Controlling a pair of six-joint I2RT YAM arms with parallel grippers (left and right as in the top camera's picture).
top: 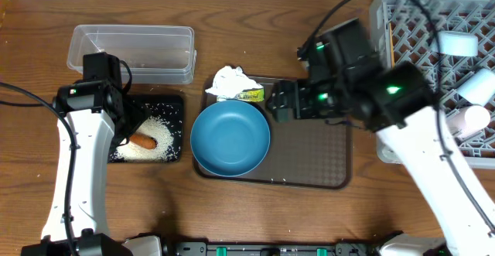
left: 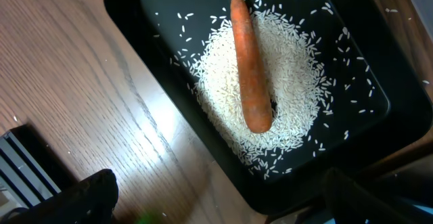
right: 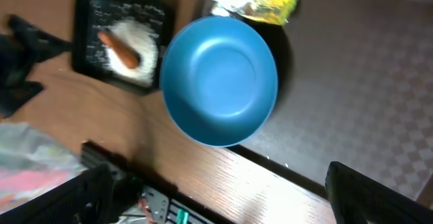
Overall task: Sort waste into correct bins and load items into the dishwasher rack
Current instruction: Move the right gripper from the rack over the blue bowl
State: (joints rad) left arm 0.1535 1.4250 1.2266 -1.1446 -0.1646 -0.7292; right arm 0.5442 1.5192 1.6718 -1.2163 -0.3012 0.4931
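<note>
Tub (top: 131, 51): back and left of the bowl (top: 230, 138).
Black tray (top: 172, 105): just left of the bowl, holding the rice (left: 284, 55) and the carrot (left: 249, 68).
Left gripper (left: 216, 183): over the black tray, left of the bowl, jaws wide apart, holding nothing.
Tissue (top: 230, 80): at the bowl's back rim.
Wrapper (top: 251, 95): at the bowl's back rim, a bit right; its long side runs left to right.
Right gripper (right: 216, 173): right of the bowl's back rim, jaws wide apart, holding nothing.
Next: likely the wrapper. It lies just left of the right gripper, so that arm is nearer.
Writing: the wrapper's print is too small to read.
Rack (top: 418, 32): well right of the bowl.
</note>
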